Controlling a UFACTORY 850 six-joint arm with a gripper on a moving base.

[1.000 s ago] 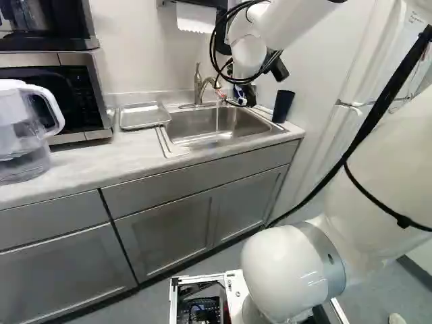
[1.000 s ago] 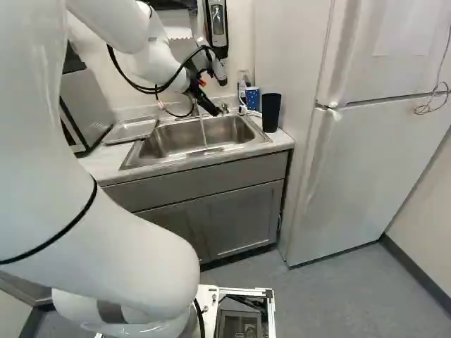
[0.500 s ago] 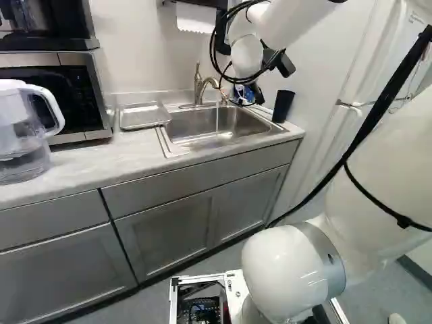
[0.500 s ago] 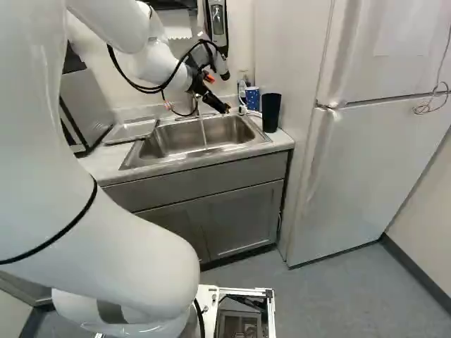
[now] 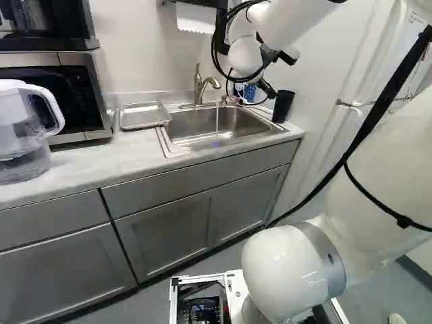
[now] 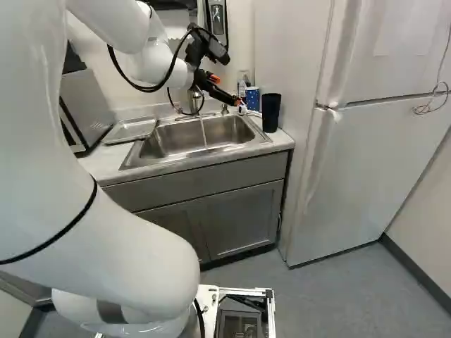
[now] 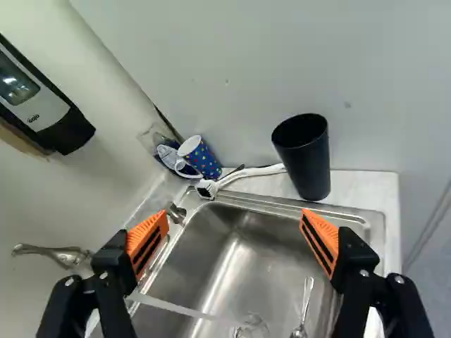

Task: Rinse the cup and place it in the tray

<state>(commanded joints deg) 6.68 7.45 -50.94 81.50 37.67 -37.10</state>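
My gripper [image 6: 235, 103] hangs over the sink's back right side in the right base view, tipped toward the corner. In the wrist view the gripper [image 7: 233, 238] stands wide open, nothing between its fingers. Ahead of it, a tall black cup [image 7: 304, 158] stands upright on the counter by the wall, and a blue patterned cup with a handle [image 7: 201, 159] leans in the corner. Water [image 6: 204, 130] runs from the faucet [image 5: 200, 88] into the sink [image 7: 239, 260]. The metal tray [image 5: 144, 115] lies flat left of the sink in the left base view.
A white-handled brush [image 7: 246, 174] lies behind the sink between the cups. A spoon [image 7: 304, 310] and a clear item [image 7: 252, 326] are in the sink. A dispenser [image 7: 35, 105] hangs on the wall. Pitcher [image 5: 23, 128], microwave [image 5: 74, 94] and fridge [image 6: 373, 141] flank the counter.
The gripper has swung from near the faucet rightward toward the corner with the cups, and its wrist has turned. The base, cups and tray have stayed put.
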